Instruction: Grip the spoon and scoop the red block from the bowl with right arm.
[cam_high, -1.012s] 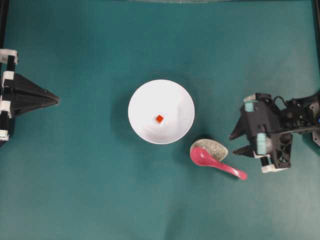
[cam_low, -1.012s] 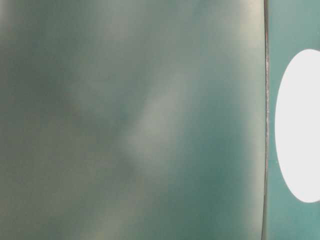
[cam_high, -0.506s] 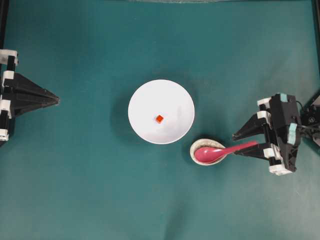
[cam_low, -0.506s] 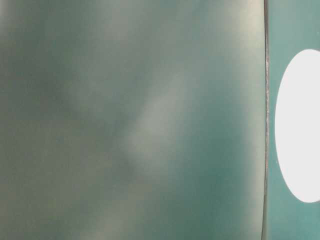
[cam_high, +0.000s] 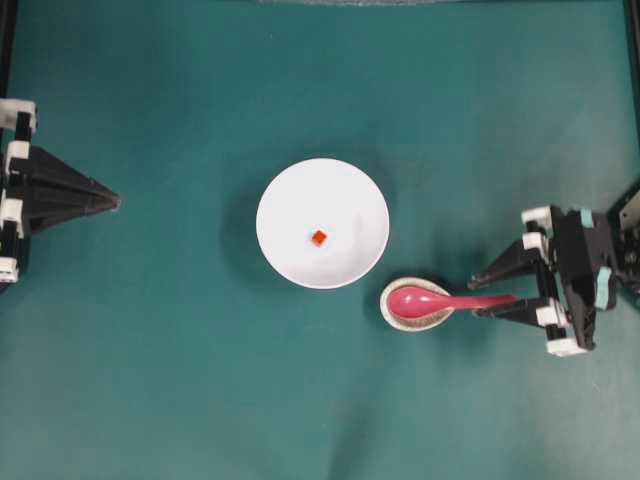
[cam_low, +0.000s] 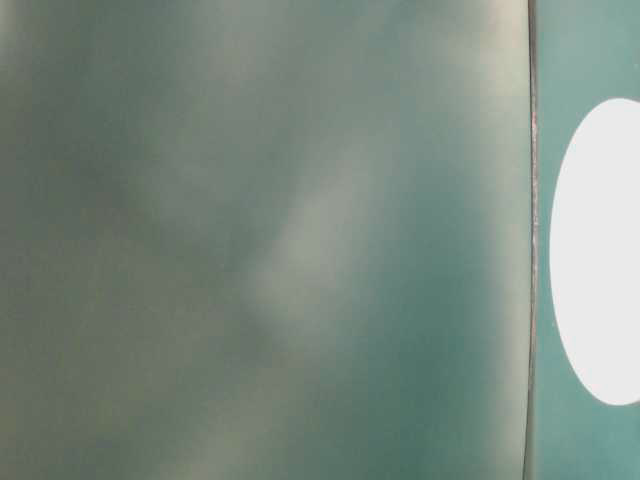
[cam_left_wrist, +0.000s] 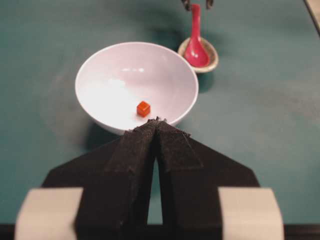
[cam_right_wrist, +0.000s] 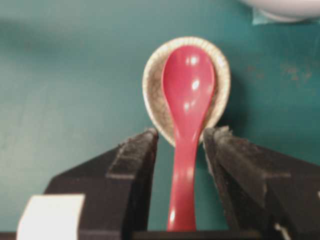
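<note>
We see the spoon lying with its scoop in a small speckled rest dish, just beside the lower right rim of the bowl, its handle pointing toward the right gripper. That gripper's jaws stand apart, one finger on each side of the handle; in the right wrist view a gap shows on both sides of the handle, so nothing is grasped. The red block sits near the middle of the bowl's floor. Bare green table lies open on every other side of the bowl. The left gripper rests at the left edge, well apart, its jaws clenched on nothing. The left wrist view shows the block's side and the bowl's depth. The table-level view is a blur with only a white oval, which we cannot identify.
</note>
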